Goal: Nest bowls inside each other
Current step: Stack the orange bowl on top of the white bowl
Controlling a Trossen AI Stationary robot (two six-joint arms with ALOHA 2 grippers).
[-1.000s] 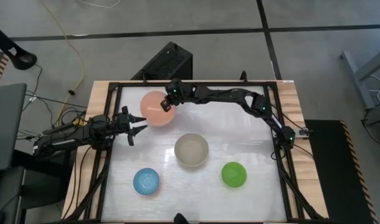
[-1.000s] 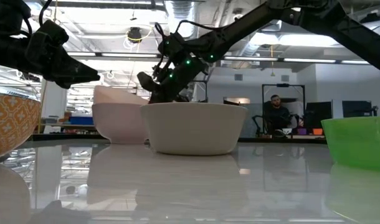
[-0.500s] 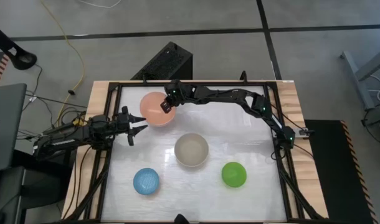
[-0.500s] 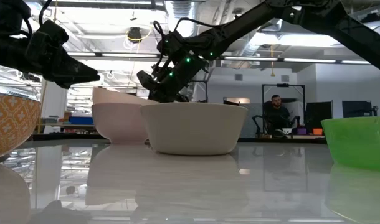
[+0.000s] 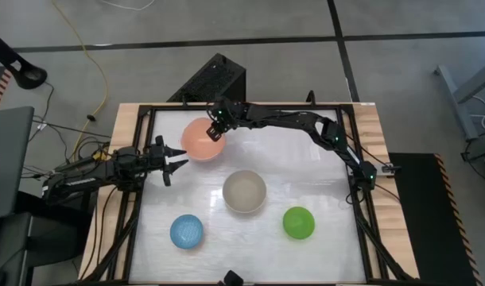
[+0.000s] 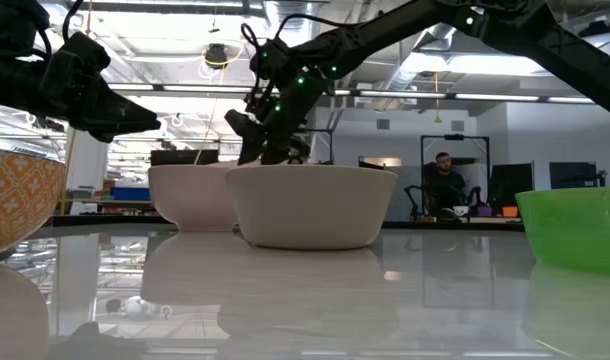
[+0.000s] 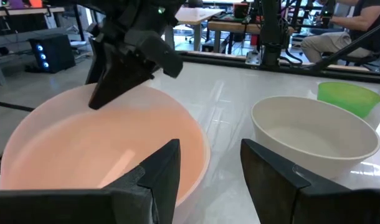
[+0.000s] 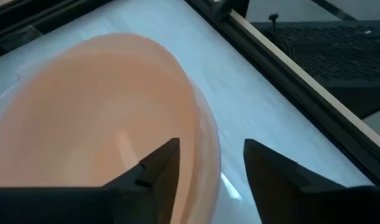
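Note:
The salmon-orange bowl (image 5: 199, 140) sits inside the pale pinkish-white bowl (image 6: 190, 195) at the table's far left, both level. My right gripper (image 5: 216, 129) hovers open just above the salmon bowl's far right rim (image 8: 205, 134), one finger on each side of it, slanting down. The grey-beige bowl (image 5: 244, 191) stands mid-table, the blue bowl (image 5: 186, 231) near left and the green bowl (image 5: 298, 223) near right, each on its base. My left gripper (image 5: 176, 157) waits open and level at the table's left edge, beside the nested pair.
A black frame (image 5: 242, 106) runs around the white tabletop, with wooden strips outside it. My right arm (image 5: 306, 123) spans the far edge. A person (image 6: 445, 180) sits in the room far beyond the table. There is open tabletop at the far right.
My right gripper has opened, let go of the salmon bowl's rim and risen a little, tipping further down. The salmon bowl, which stood tilted with one side raised, has dropped level into the pale bowl.

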